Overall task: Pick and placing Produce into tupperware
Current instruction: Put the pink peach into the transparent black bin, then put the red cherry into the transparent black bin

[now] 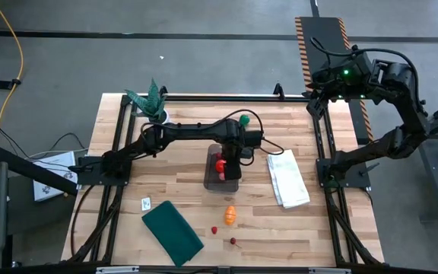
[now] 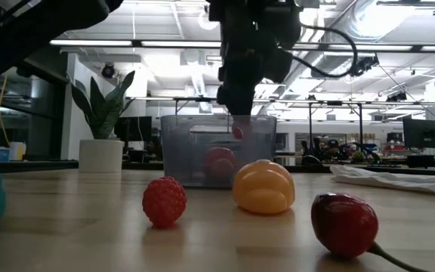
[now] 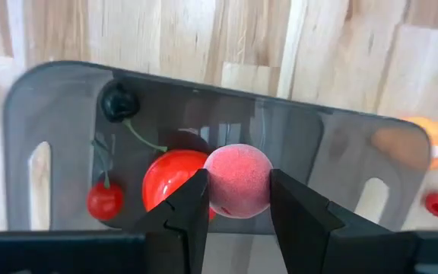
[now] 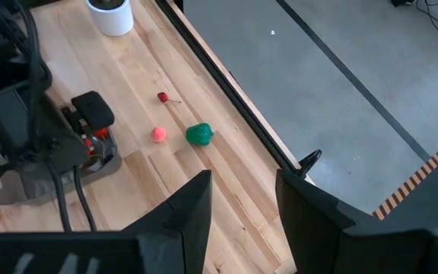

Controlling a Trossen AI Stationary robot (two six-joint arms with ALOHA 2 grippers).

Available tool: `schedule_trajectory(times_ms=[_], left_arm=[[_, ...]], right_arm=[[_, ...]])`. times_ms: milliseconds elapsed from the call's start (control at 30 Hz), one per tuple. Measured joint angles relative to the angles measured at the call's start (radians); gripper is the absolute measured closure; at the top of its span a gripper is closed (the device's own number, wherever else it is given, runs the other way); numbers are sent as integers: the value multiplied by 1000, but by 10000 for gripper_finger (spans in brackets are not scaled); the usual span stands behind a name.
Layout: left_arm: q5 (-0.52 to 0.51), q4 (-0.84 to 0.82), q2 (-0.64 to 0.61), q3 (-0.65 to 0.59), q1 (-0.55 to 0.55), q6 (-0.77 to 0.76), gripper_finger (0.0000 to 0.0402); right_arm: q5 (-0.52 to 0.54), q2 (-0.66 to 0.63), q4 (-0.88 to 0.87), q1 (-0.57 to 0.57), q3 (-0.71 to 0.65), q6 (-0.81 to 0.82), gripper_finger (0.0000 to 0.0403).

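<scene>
My left gripper [image 3: 238, 179] hangs over the clear grey tupperware [image 1: 223, 181], shut on a pink ball-shaped toy fruit [image 3: 238, 181]. In the tupperware lie a red ball [image 3: 169, 179], a small red cherry [image 3: 105, 200] and a dark berry [image 3: 119, 101]. On the table nearer the near edge rest an orange piece [image 1: 230, 215], a red raspberry [image 1: 214, 229] and a cherry [image 1: 233, 241]. A green round piece [image 1: 243, 119] sits near the far edge, with a small pink piece [image 4: 158, 134] and a cherry [image 4: 163, 97] beside it. My right gripper [image 4: 242, 198] waits open, off the table's far right corner. My left gripper pinches the pink fruit at its widest part [image 3: 213, 186] between the two fingers, one on each side. The fingers come from above, pointing down. The fruit is lifted clear, above the red ball in the tupperware; the low view shows it at about rim height [image 2: 237, 133].
A folded white cloth [image 1: 287, 176] lies right of the tupperware, a dark green cloth [image 1: 172, 232] near the near edge, with a small card [image 1: 146, 203] by it. A potted spiky plant [image 1: 152, 103] stands at the far left. Black frame rails [image 1: 322, 144] border the table.
</scene>
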Motion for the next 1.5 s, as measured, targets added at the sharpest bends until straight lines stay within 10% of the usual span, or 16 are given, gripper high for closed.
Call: schedule_trajectory(times_ms=[767, 1500], left_arm=[[-19, 12, 3, -1, 2, -10, 193], [-53, -106, -24, -1, 103, -1, 252]], right_arm=[[0, 0, 0, 0, 0, 1, 263], [0, 0, 0, 0, 0, -1, 263]])
